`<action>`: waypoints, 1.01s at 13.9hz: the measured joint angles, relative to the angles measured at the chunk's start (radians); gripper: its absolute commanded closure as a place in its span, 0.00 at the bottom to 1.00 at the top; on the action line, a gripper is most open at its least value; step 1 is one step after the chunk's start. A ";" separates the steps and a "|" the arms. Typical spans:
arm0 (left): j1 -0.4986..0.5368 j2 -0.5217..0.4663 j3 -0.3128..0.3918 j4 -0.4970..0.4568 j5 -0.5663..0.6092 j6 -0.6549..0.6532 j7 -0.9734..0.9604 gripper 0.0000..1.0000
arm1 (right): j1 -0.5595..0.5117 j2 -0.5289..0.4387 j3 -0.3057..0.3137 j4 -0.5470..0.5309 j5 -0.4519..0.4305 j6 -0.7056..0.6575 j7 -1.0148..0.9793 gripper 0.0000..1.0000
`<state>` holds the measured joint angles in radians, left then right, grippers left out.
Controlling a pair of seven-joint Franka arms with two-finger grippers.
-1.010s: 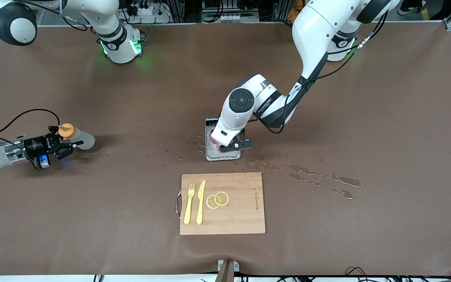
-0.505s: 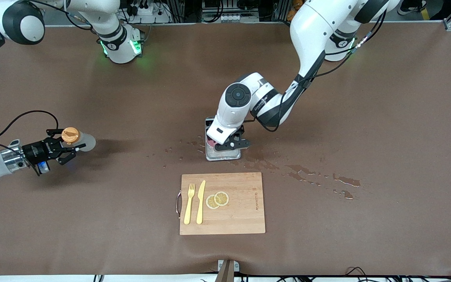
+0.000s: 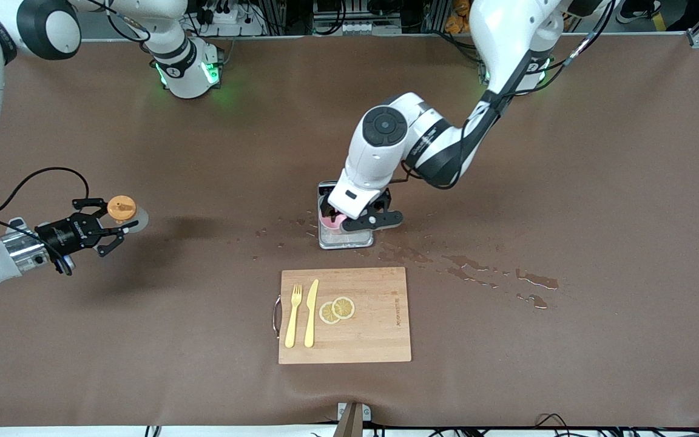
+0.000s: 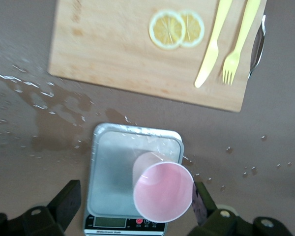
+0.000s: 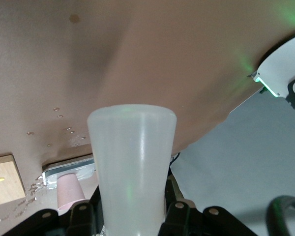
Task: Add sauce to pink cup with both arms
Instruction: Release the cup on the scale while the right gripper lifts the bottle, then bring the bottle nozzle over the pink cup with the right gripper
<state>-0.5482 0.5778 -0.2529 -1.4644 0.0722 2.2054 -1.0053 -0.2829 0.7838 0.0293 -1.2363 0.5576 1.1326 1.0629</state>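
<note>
The pink cup (image 3: 332,220) (image 4: 163,191) stands upright on the grey scale (image 3: 345,241) (image 4: 113,162) at the table's middle. My left gripper (image 3: 369,221) (image 4: 135,202) hangs well over it, open. The cup stands below the jaws, nearer to one finger (image 4: 202,202) than to the other. My right gripper (image 3: 113,218) (image 5: 132,212) is shut on the sauce bottle (image 3: 124,210) (image 5: 132,167). It holds the bottle above the table at the right arm's end, orange cap toward the front camera. The cup (image 5: 71,191) also shows small in the right wrist view.
A wooden cutting board (image 3: 374,340) lies nearer the front camera than the scale. It carries a yellow fork (image 3: 292,315), a yellow knife (image 3: 311,312) and two lemon slices (image 3: 337,309). Spilled liquid (image 3: 477,273) wets the tabletop beside the scale toward the left arm's end.
My left gripper opened and let go of the pink cup, which stays on the scale, and its wrist lifted well clear. My right gripper turned the sauce bottle's cap more toward the front camera.
</note>
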 measured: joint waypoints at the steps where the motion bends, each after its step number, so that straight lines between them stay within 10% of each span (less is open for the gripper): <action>1: 0.020 -0.023 0.001 0.000 0.000 -0.015 0.000 0.00 | 0.019 -0.010 0.000 0.011 -0.014 0.000 0.038 0.52; 14: 0.501 -0.217 0.004 -0.006 0.009 -0.316 0.563 0.00 | 0.301 -0.047 -0.002 0.128 -0.035 0.025 0.607 0.52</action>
<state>-0.0473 0.3611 -0.2492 -1.4699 0.0813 1.8893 -0.4420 0.0179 0.7372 0.0275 -1.1084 0.5222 1.1573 1.6697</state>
